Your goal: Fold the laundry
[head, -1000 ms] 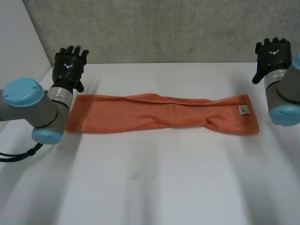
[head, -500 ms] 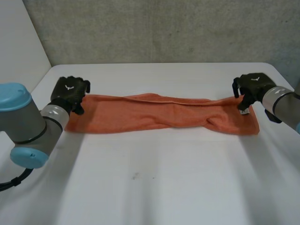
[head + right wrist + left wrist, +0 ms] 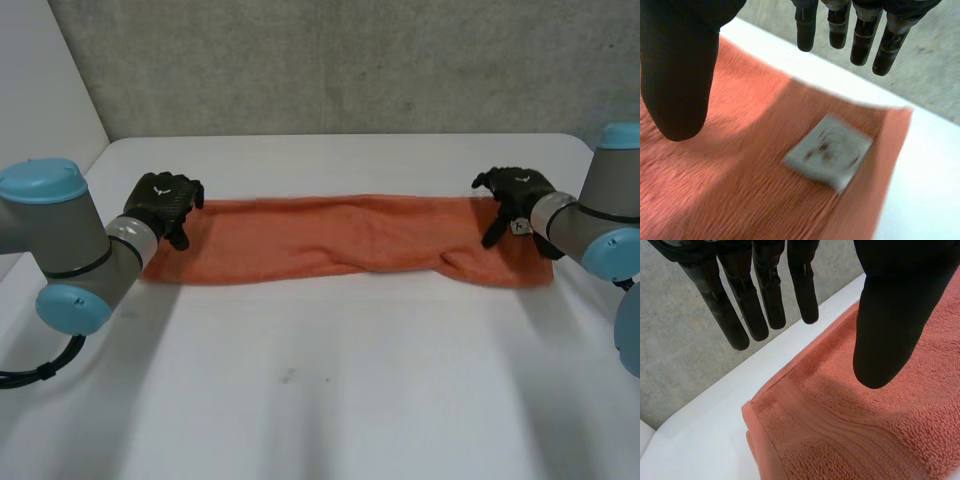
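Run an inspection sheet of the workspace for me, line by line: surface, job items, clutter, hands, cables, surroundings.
Surface: white table, with a small dark mark on its near half.
Job's things: one orange towel, lying as a long strip across the table, layered at its left end; a grey label sits near its right end.
Clutter: nothing seen.
Hands: left hand open at the towel's far left corner, thumb over the cloth; right hand open at the far right corner, beside the label.
Cables: nothing seen across the towel.
Surroundings: grey concrete wall behind the table.
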